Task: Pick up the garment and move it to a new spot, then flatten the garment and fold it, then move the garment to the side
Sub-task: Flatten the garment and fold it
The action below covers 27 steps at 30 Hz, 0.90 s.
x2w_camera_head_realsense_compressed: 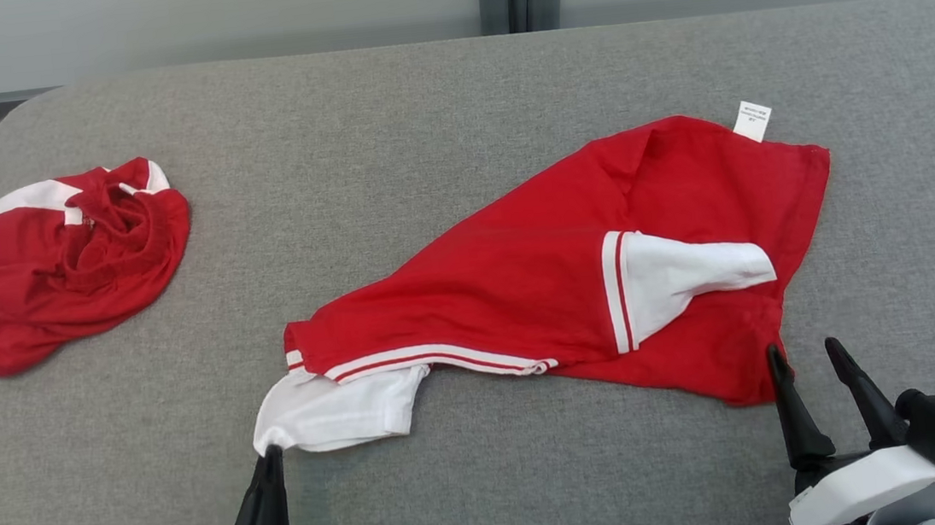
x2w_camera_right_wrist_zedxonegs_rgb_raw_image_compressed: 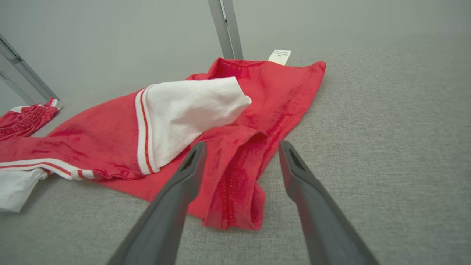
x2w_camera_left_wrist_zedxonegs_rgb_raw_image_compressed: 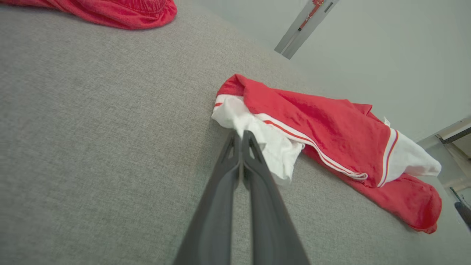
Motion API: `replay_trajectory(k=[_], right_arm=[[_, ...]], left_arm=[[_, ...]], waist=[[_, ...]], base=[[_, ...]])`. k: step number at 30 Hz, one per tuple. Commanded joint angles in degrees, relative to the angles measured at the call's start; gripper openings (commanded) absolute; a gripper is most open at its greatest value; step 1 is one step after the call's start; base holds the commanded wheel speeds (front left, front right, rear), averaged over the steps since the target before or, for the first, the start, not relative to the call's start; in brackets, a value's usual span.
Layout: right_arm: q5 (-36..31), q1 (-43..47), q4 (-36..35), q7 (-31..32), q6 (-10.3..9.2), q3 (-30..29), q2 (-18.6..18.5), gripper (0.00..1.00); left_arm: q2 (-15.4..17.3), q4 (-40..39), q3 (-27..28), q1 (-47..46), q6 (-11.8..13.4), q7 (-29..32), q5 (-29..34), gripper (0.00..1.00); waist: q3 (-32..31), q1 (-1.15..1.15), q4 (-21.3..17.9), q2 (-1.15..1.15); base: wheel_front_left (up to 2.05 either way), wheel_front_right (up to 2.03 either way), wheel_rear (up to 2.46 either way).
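Two ends matter: the red jersey shirt with white sleeves (x2w_camera_head_realsense_compressed: 522, 291) runs lower left to upper right on the grey fabric tabletop (x2w_camera_head_realsense_compressed: 452, 101). My left gripper (x2w_camera_head_realsense_compressed: 270, 455) clamps its sleeve; my right gripper (x2w_camera_head_realsense_compressed: 804, 350) stands open at the hem.

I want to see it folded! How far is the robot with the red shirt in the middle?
Nothing looks finished yet: the red shirt lies rumpled on the grey table, unfolded. In hand: the left jaws are shut on its white sleeve; the right jaws stand open around the red hem corner. Left: lifting, moving, flattening, folding, setting aside.
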Motion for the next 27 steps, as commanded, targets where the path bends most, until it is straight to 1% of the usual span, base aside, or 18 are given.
replay_trajectory(k=[1,4,6,9,11,14,15,22,27], right_arm=[[2.31,-1.08,1.31,-0.01,-0.04,1.44,-1.57,1.00],[7.72,-2.51,4.64,-0.01,-0.02,6.17,-5.83,1.00],[13.48,-4.15,5.76,-0.01,-0.02,9.70,-8.20,1.00],[22.81,-6.26,5.93,0.77,-0.02,14.44,-12.66,1.00],[27.81,-7.75,5.40,1.06,-0.02,16.75,-15.29,1.00],[34.45,-9.15,4.17,1.62,-0.02,19.26,-17.89,1.00],[37.69,-9.66,3.80,2.24,-0.02,20.14,-19.21,1.00],[53.15,-12.71,1.98,6.16,-0.02,24.03,-23.47,1.00],[58.85,-14.27,1.25,6.35,-0.02,25.14,-26.15,1.00]], left_arm=[[-0.16,-0.54,0.46,0.76,-0.15,-0.41,-1.01,0.00],[-0.14,-0.75,0.91,0.50,0.28,-0.82,-1.73,0.00],[0.15,-0.49,0.84,0.14,0.65,-1.17,-0.93,0.00],[0.44,0.18,0.84,-0.26,1.05,-1.66,-0.31,0.00],[0.41,0.58,0.68,-0.54,1.27,-1.93,0.07,0.00],[0.45,1.01,0.36,-0.96,1.25,-2.32,0.17,0.00],[0.42,1.20,0.31,-1.11,1.34,-2.30,0.16,0.00],[0.30,2.35,-0.45,-2.17,1.18,-2.89,0.13,0.00],[0.26,3.15,-1.03,-3.20,1.04,-3.51,0.51,0.00]], waist=[[0.34,0.00,0.45,0.00],[0.68,0.00,0.71,0.00],[0.91,0.00,0.84,0.00],[1.14,0.00,0.98,0.00],[1.32,0.00,1.18,0.00],[1.56,0.00,1.55,0.00],[1.73,0.00,1.68,0.00],[2.64,0.00,2.43,0.00],[3.27,0.00,2.85,0.00]], base=[[0.00,0.00,0.00],[0.00,0.00,0.00],[0.00,0.00,0.00],[0.00,0.00,0.00],[0.00,0.00,0.00],[0.00,0.00,0.00],[0.00,0.00,0.00],[0.00,0.00,0.00],[0.00,0.00,0.00]])
